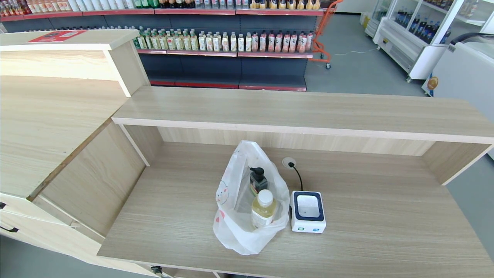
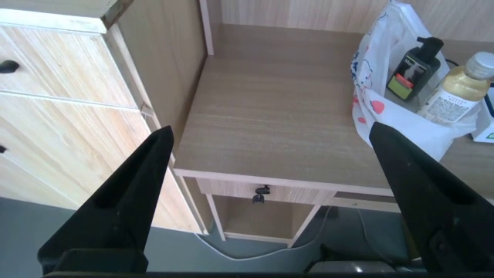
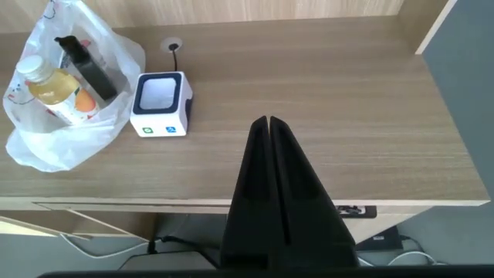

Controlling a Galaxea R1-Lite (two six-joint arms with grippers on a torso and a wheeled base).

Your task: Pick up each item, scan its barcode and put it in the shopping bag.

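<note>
Pump bottle (image 1: 257, 178), juice bottle (image 1: 264, 208) both in shopping bag (image 1: 231, 220) ahead of my left gripper (image 2: 272, 135), spread wide. Right gripper (image 3: 268, 123) closed, empty. Looks finished; no pick needed next.

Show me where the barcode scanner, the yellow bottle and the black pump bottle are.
barcode scanner (image 1: 307, 205), head view, on its glass scan window.
yellow bottle (image 1: 263, 211), head view, on its body below the white cap.
black pump bottle (image 1: 257, 181), head view, on its dark body under the pump.
</note>
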